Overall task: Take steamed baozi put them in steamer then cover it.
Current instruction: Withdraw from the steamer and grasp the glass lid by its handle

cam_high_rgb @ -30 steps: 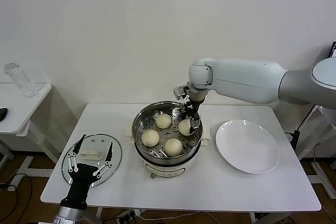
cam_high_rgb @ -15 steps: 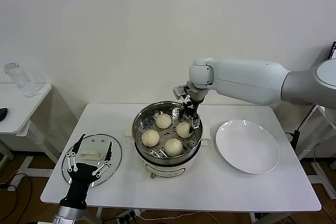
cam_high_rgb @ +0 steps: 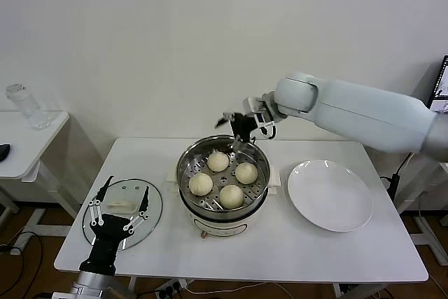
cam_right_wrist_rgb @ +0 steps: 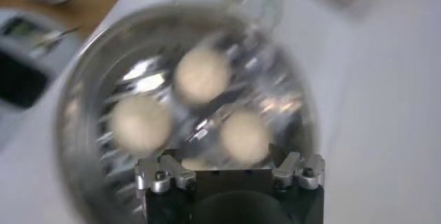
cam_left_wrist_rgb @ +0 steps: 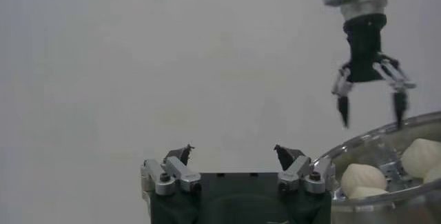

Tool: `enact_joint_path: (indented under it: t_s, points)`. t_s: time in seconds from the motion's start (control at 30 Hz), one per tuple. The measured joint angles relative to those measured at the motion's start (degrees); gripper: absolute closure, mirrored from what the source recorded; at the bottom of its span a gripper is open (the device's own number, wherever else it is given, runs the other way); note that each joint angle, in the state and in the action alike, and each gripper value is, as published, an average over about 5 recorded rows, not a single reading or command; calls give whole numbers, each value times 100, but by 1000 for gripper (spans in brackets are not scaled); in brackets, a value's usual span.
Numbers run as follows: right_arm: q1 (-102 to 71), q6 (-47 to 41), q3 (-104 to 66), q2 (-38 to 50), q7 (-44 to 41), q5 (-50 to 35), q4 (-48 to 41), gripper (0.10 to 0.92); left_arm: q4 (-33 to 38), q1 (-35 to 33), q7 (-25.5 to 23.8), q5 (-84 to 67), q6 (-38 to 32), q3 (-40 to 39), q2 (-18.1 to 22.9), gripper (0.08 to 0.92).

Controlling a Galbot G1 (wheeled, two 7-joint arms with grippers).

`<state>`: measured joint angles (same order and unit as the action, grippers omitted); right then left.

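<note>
Steel steamer (cam_high_rgb: pixel 222 176) mid-frame now holds all four baozi (cam_high_rgb: pixel 245 172); right gripper (cam_high_rgb: pixel 238 129) let go, lifted, splayed empty. Lid (cam_high_rgb: pixel 123 213) next.

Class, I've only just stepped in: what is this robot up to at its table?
All four pale cream-white round buns sit in the large shiny stainless-steel steamer pot. The right gripper hangs open and empty above the pot's far rim. The left gripper, also open, hovers over the round clear glass lid lying on the table. The flat white plate is bare; covering remains.
</note>
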<state>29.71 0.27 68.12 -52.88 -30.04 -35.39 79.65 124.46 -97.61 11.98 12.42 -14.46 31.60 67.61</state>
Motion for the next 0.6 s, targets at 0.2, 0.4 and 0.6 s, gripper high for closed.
enact_joint_path:
  t_s: [0.2,0.4,0.6]
  points:
    - [-1445,590,-1617,478,2093,140,374,203,-78,136,143,257,90,-1,-13,177]
    - [-3343,1061,-3693,585,3344,489,584,203,-179,262,327,636,186,23,-51,177]
    - [-5208,1397,-5758,361,3905,870,734,203,-306,376,464,1129,241,72,-94,177]
